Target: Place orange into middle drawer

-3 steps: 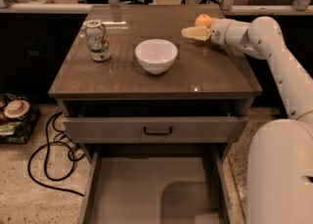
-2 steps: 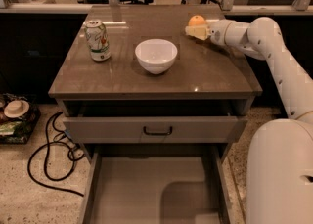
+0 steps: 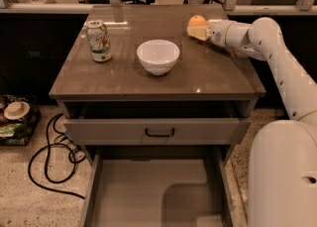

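Orange (image 3: 197, 21) is at the far right of the table (image 3: 124, 80), about two o'clock from the white bowl (image 3: 158, 56). The gripper (image 3: 197, 31) is against its near side, reaching in from three o'clock. It has closed on the fruit. The middle drawer (image 3: 133, 191) stands open at six o'clock.

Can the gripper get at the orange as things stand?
Yes: the gripper is right at the orange on the counter, far right; white bowl and can stand apart, leftward.
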### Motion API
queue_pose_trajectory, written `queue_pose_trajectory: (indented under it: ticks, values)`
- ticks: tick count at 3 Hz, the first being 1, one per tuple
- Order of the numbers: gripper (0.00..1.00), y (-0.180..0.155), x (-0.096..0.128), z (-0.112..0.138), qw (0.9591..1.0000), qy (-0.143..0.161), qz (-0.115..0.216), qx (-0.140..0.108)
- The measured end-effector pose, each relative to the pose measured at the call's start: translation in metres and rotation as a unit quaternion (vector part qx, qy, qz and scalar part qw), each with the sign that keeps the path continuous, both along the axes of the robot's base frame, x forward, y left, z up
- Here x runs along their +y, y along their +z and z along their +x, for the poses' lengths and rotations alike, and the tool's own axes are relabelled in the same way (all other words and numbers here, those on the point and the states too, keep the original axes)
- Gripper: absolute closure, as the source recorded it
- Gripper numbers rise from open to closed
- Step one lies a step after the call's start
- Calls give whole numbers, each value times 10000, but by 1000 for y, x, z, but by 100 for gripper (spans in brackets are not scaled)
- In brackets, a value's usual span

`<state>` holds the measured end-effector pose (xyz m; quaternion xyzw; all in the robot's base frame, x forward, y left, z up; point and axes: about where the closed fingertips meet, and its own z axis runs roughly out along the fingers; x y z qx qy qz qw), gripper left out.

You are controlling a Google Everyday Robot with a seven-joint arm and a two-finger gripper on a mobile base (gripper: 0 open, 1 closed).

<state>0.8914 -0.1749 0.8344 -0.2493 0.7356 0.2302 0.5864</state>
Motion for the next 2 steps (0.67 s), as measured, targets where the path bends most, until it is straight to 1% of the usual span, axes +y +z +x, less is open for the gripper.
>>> queue_pose_trajectory:
  ticks: [1, 2]
  values:
    - [100, -1, 3, 1, 10000, 21, 4, 9]
    - [100, -3, 8, 2, 10000, 64, 33, 37]
